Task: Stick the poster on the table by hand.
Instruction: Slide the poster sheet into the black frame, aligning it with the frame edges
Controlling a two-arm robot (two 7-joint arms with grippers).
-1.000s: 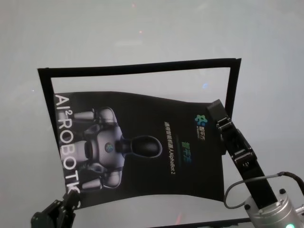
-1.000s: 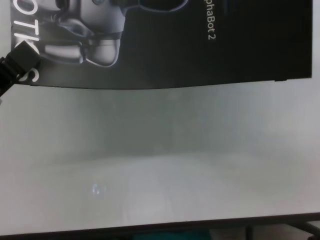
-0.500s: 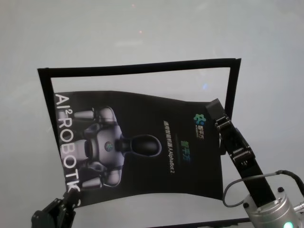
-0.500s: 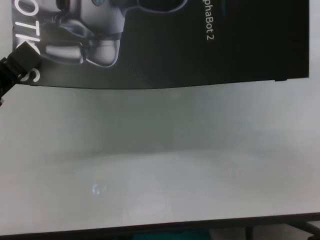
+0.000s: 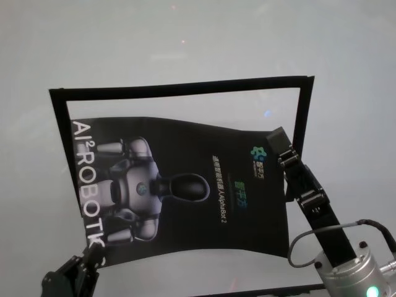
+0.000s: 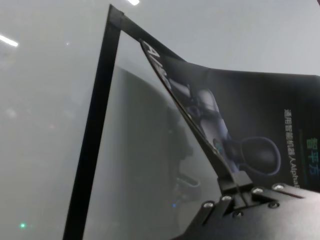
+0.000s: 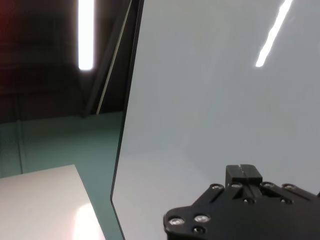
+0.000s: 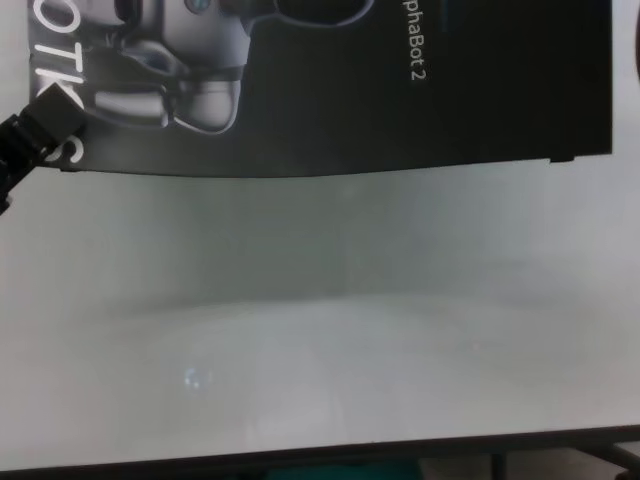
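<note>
Holding the poster (image 5: 185, 192) from both sides: the left gripper (image 5: 93, 252) is clamped on its corner at about 7 o'clock in the head view, next to the "ROBOTK" lettering, and the right gripper (image 5: 279, 143) pinches the edge at about 3 o'clock, by the green logo. It hangs over the table (image 5: 185, 37), wavy and not lying flat. A thin black tape frame (image 5: 179, 90) sits on the table, its top strip at 12 o'clock of the sheet.
</note>
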